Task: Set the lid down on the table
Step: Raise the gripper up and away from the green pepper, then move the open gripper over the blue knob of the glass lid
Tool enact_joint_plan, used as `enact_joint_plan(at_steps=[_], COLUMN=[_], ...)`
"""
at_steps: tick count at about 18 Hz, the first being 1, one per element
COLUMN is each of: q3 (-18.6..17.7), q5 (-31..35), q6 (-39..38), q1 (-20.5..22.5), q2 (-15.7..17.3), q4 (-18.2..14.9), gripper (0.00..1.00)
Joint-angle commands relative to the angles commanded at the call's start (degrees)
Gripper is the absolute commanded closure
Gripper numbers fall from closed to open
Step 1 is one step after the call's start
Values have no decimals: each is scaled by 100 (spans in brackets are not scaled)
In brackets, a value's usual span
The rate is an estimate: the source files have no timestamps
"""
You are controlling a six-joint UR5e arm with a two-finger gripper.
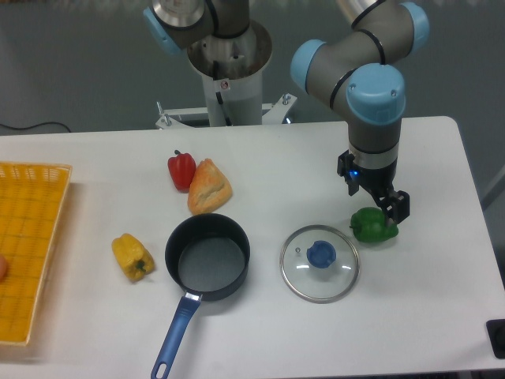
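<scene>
- The black two-finger claw hangs from the grey and blue arm over the right part of the counter, above the green bell pepper. It holds nothing visible; its fingers stand wide.
- The green pepper lies just beside the upper right edge of the round clear glass lid with metal rim and blue centre knob.
- The lid lies flat on the large white counter, knob upward, apart from the claw and beside the dark saucepan with the blue handle, not on it.
- The saucepan stands open. A yellow pepper lies to its left; a bread-like orange wedge and a red pepper lie behind it.
- A yellow woven tray sits at the counter's left edge.
- Judgement: the placing appears done; the lid rests on the counter, released.
- Next move calls for lifting the claw clear without knocking the green pepper or the lid rim.
</scene>
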Motion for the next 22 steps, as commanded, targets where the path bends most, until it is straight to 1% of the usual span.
enact_joint_plan(at_steps=[5,6,8,11,14,16,18,22], q3=[-52,-140,-429,-720,-1027,-1168,-1213,-1230], q5=[0,0,17,-35,-298,-290,-290,-299], q6=[0,9,-9,-9,-158,-184,-281,-728], q1=[-18,-26,-18,9,-17,-61,-123,-220], q2=[9,-9,17,236,404,518,554,563], q4=[-17,-9,9,0,-9,-9,-17,-9], gripper=[0,0,0,0,0,0,0,0])
